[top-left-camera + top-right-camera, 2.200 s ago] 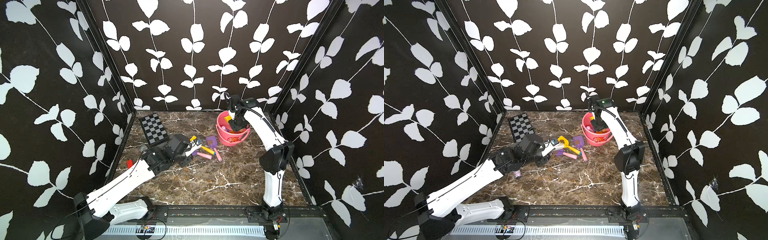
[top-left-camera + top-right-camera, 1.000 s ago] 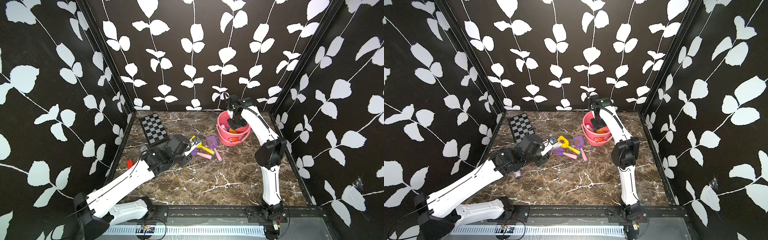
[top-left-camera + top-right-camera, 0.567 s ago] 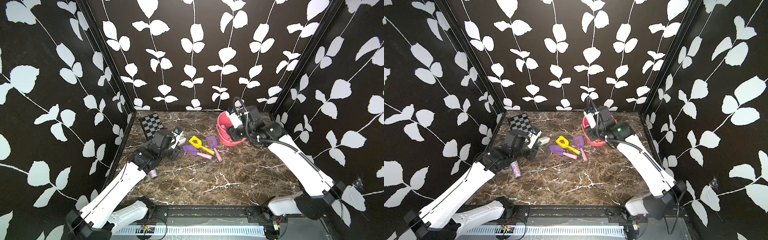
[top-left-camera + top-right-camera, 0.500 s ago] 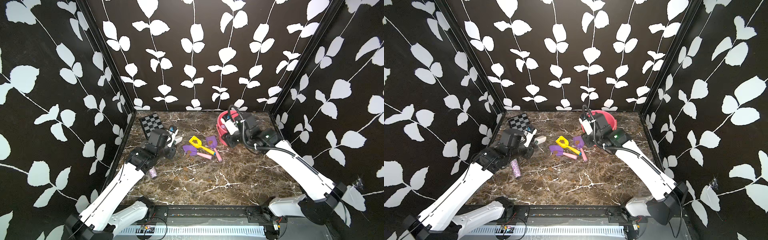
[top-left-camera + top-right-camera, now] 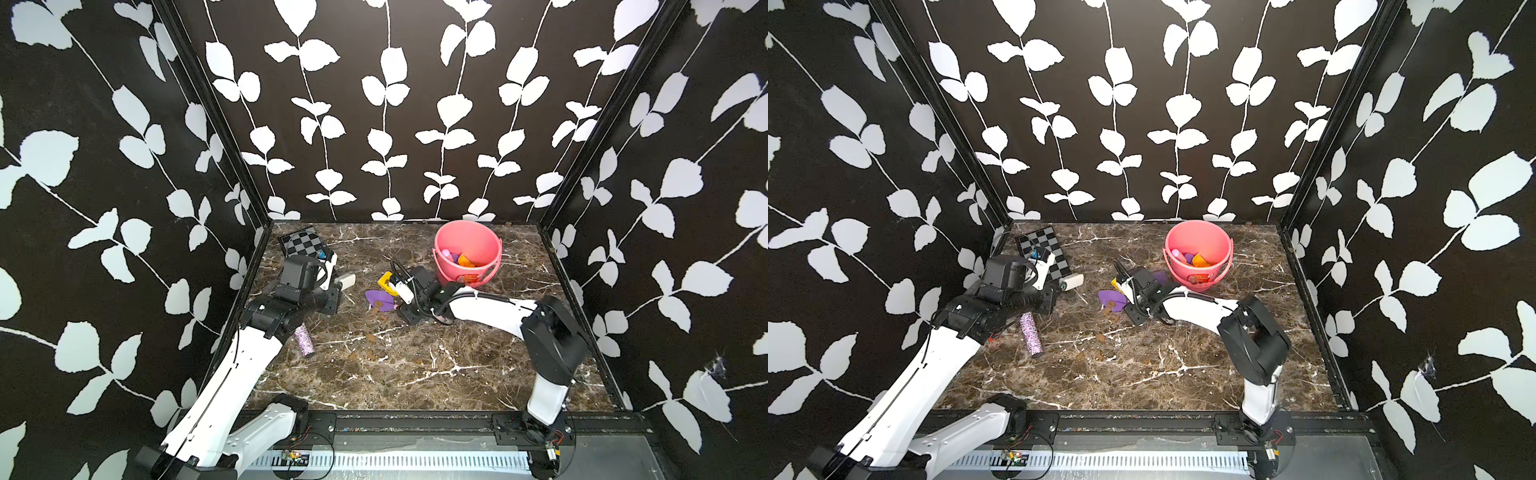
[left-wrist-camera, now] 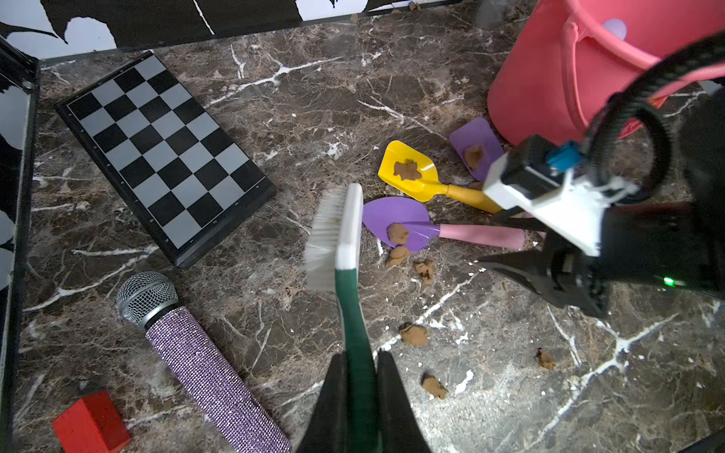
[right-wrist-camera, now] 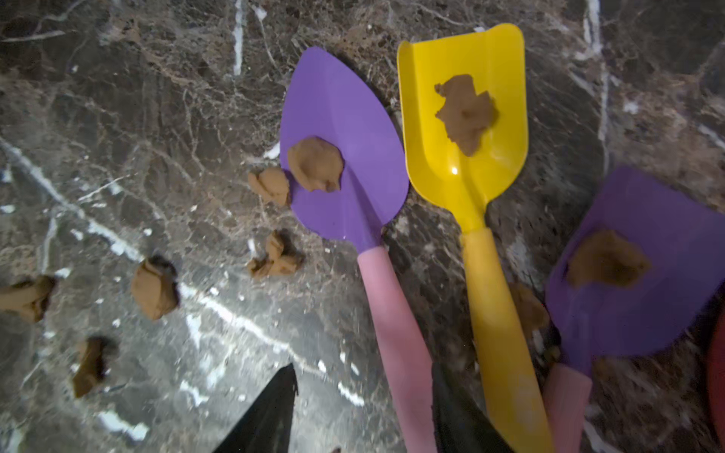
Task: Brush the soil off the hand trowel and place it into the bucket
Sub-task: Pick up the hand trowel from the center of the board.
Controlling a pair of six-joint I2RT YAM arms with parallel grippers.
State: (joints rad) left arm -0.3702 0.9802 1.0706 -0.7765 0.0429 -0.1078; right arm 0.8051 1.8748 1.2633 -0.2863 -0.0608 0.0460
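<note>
Marble table (image 5: 415, 374) is bearing soil (image 7: 155, 290); left gripper (image 6: 361, 353) is clamping a brush (image 6: 337, 231), right gripper (image 7: 363, 366), jaws apart, is straddling the handle of the trowel (image 7: 341, 117).

In the right wrist view the square purple trowel (image 7: 647, 266) is blurred, and all three trowel handles (image 7: 396, 313) run off the edge. In a top view, at mid-frame, those handles and the fingertips of the right gripper (image 5: 405, 311) lie mostly hidden under its wrist camera (image 5: 402, 289) — the bucket (image 5: 469, 235), up and right of it, holds coloured bits too small to name. In the left wrist view the bucket, the red block (image 6: 90, 425) and the microphone (image 6: 196, 361) are cut off.
</note>
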